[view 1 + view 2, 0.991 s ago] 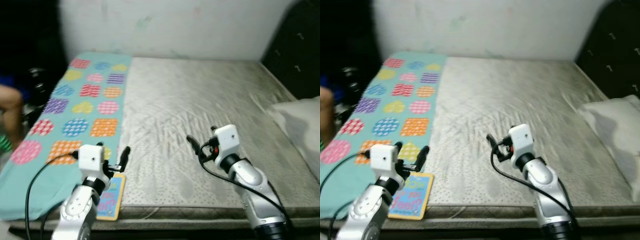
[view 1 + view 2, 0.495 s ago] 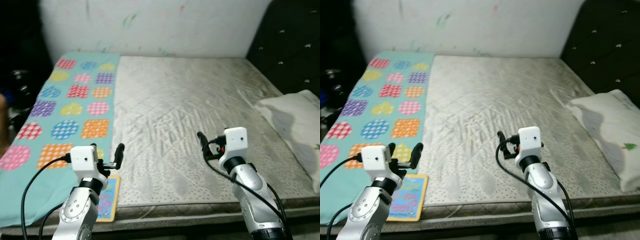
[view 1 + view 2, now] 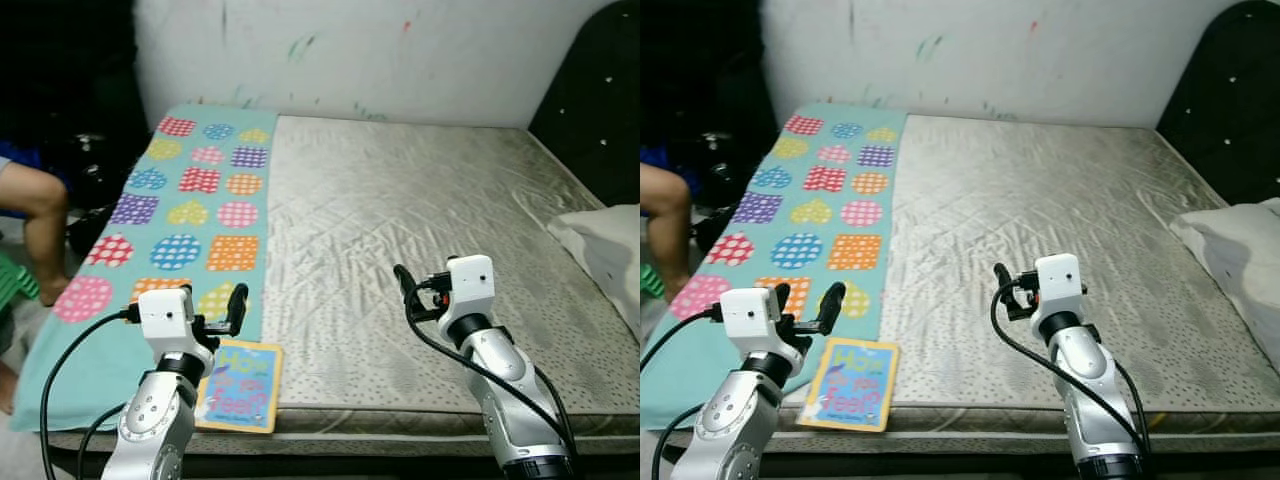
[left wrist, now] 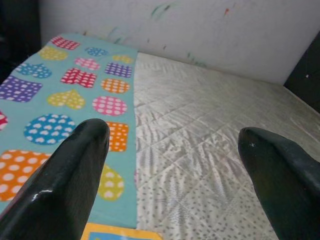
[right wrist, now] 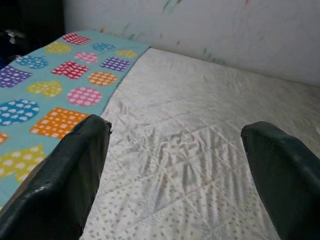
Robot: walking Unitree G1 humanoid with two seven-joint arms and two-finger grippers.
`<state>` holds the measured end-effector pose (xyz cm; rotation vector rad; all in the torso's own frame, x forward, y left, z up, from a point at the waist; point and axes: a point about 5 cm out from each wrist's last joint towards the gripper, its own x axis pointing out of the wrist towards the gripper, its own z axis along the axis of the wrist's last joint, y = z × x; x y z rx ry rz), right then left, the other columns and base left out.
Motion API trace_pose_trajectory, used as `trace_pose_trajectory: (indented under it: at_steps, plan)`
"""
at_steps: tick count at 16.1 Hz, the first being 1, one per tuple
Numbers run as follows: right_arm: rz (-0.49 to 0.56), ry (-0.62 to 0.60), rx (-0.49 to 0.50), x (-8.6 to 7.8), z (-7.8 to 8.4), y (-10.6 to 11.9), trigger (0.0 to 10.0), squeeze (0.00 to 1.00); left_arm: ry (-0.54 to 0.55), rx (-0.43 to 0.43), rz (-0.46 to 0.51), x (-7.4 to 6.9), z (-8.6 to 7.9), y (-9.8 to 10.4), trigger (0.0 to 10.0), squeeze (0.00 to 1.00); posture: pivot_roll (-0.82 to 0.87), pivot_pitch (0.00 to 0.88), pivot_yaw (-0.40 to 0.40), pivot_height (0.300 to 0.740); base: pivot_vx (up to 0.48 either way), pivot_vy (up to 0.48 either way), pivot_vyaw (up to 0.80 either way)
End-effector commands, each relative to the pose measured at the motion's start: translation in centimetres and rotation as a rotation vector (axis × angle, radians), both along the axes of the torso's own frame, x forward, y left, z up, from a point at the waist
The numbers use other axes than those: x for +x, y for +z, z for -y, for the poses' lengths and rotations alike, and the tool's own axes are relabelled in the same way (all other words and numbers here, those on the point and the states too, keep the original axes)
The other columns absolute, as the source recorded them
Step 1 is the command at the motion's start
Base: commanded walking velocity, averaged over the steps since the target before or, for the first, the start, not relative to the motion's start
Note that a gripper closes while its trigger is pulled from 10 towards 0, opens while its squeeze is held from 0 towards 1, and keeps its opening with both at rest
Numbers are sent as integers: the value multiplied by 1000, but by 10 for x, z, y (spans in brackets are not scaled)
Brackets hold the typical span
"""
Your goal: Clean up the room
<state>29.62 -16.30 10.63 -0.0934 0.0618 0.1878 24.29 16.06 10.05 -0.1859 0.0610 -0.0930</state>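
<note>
The bed carries a grey quilted cover, with a turquoise patterned blanket spread along the robot's left side. 1 children's book lies flat at the near edge, half on the blanket, just beside the left gripper. That gripper hovers above the blanket, fingers spread wide, gripping nothing. The right gripper hovers over the bare cover, equally wide apart and empty. A white pillow rests at the far right. A person's leg stands beside the bed.
</note>
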Motion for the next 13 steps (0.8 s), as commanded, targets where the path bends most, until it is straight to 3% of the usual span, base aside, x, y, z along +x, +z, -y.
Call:
trace_pose_trajectory:
  at_steps: [1,13]
  plan:
    - [17,-11,-11,4,3,4,10000,0,-3,-2,8,1,2,4,10000,0,-19,0,-40,740,0,390,0]
    - [32,4,-20,11,-1,6,10000,0,6,-3,20,6,2,5,10000,0,-13,0,-46,740,0,438,0]
